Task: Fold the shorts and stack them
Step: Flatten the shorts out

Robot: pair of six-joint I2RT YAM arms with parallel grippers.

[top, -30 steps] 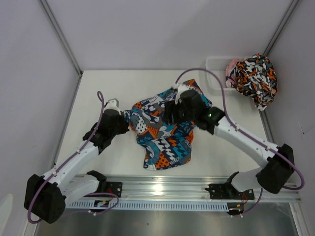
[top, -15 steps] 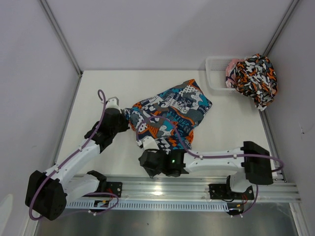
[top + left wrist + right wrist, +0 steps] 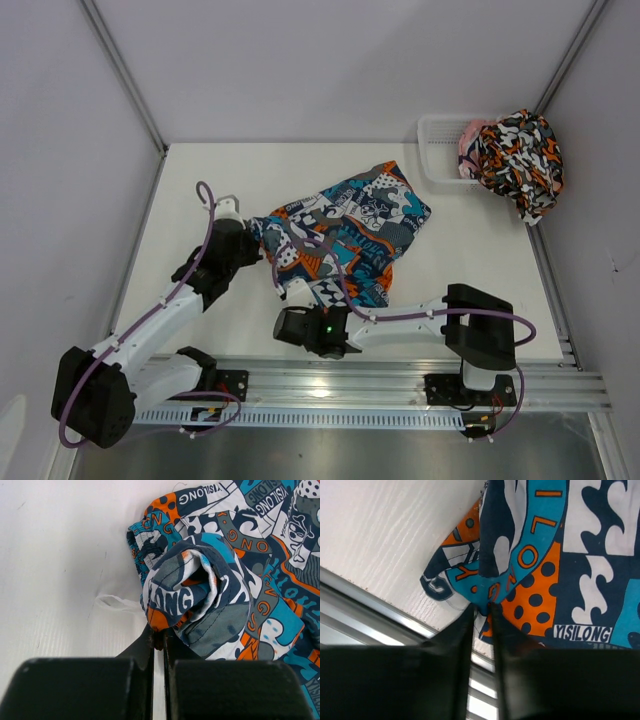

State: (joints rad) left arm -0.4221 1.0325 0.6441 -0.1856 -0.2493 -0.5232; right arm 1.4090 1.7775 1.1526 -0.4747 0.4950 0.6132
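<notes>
**A:** From above, we judge that we are early in the fold. The teal shorts (image 3: 345,235) lie rumpled in the middle of the worktop (image 3: 190,190). The blotched shorts (image 3: 520,155) hang over the basket (image 3: 440,150) in the far right corner, well apart, so stacking is a long way off.

**B:** Agreed. The left jaws sit at the left edge of the teal shorts. The right jaws are at the near corner, close to the rail (image 3: 400,375). From up here we cannot see how either pair stands.

**A:** In the left wrist view, the left jaws are pressed together on a bunched edge of the teal shorts (image 3: 200,595). The roll of cloth rises straight off the tips. A white string (image 3: 115,601) trails on the worktop just beside it.

**B:** In the right wrist view, the right jaws stand a sliver apart. The hem of the near corner of the teal shorts (image 3: 520,565) lies between the tips. We read that as a pinch on a thin bit of cloth.

**A:** So we hold two corners. Next, we think, we lift and draw them apart, so the shorts spread flat before any fold.

**B:** That calls for both grips to hold under tension. The right pinch looks shallow, right at the hem, so it may slip.
</notes>
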